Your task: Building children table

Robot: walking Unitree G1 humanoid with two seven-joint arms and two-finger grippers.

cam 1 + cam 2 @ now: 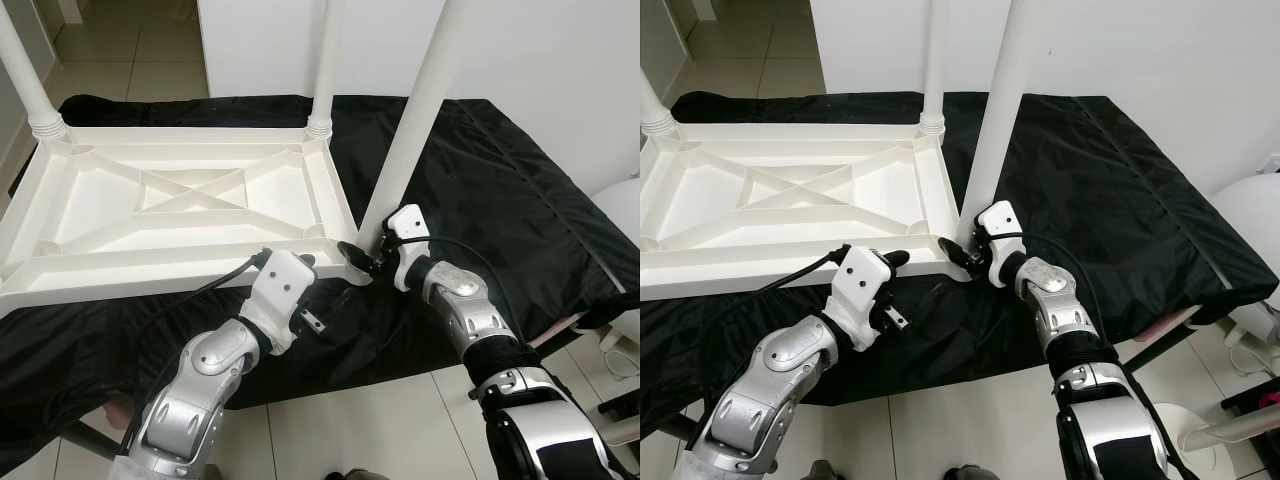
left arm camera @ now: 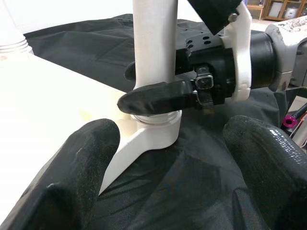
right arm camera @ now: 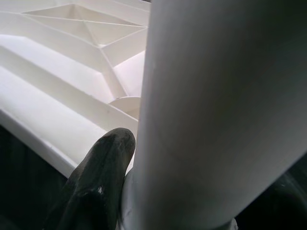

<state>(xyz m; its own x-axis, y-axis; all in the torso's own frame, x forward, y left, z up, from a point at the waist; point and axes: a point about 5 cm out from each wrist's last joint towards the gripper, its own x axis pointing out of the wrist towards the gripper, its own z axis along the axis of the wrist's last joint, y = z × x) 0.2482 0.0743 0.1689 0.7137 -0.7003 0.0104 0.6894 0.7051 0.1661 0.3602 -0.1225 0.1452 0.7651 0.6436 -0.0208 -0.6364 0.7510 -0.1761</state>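
Note:
A white children's table [image 1: 180, 200] lies upside down on a black cloth. At its near right corner a white leg [image 1: 415, 110] stands up, slightly tilted. My right gripper [image 1: 365, 255] is shut on this leg just above its socket. One of its fingers [image 2: 158, 98] crosses the front of the leg [image 2: 153, 43], and the right wrist view shows a fingertip [image 3: 96, 182] pressed against the leg [image 3: 220, 105]. My left gripper [image 1: 318, 292] hovers open just before the table's near edge, left of that corner, its fingers [image 2: 76, 172] spread with nothing between them.
Two more legs stand in the far corners [image 1: 25, 80] [image 1: 325, 70]. The black cloth [image 1: 500, 200] covers a low platform that ends at tiled floor [image 1: 340, 420] near me. A white wall rises behind, and a white rounded object [image 1: 620, 200] sits at the right.

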